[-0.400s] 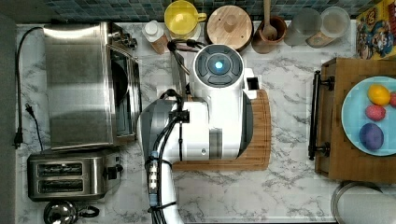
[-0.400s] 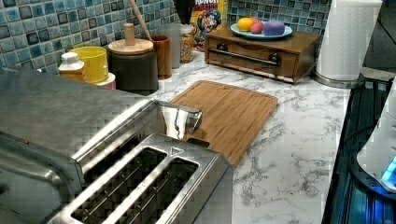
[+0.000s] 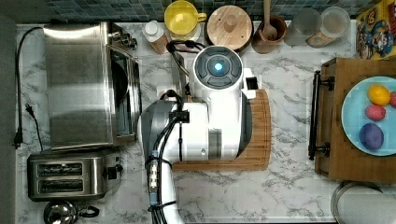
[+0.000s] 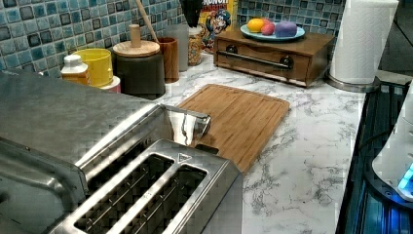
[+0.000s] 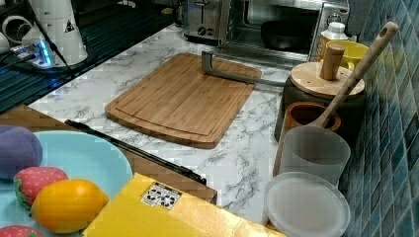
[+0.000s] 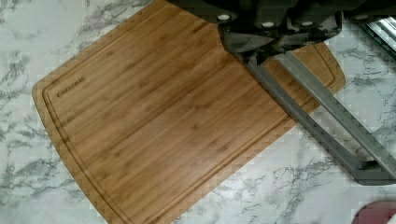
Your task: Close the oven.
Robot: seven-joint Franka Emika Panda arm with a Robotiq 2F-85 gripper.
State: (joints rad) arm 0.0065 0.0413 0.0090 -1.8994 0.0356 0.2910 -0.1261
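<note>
It was a kitchen: a marble-look counter (image 3: 289, 74) backed by blue tile (image 4: 29, 34), with the oven (image 3: 79, 84), a toaster (image 3: 70, 176) beside it and a cutting board (image 5: 183, 98) nearby.

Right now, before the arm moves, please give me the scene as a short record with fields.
oven: door open, something dark inside
door handle: lowered, lying over the cutting board's edge
cutting board: bare wood, on the marble counter
toaster: beside the oven
arm: above the cutting board in the top view
task: not yet done
</note>
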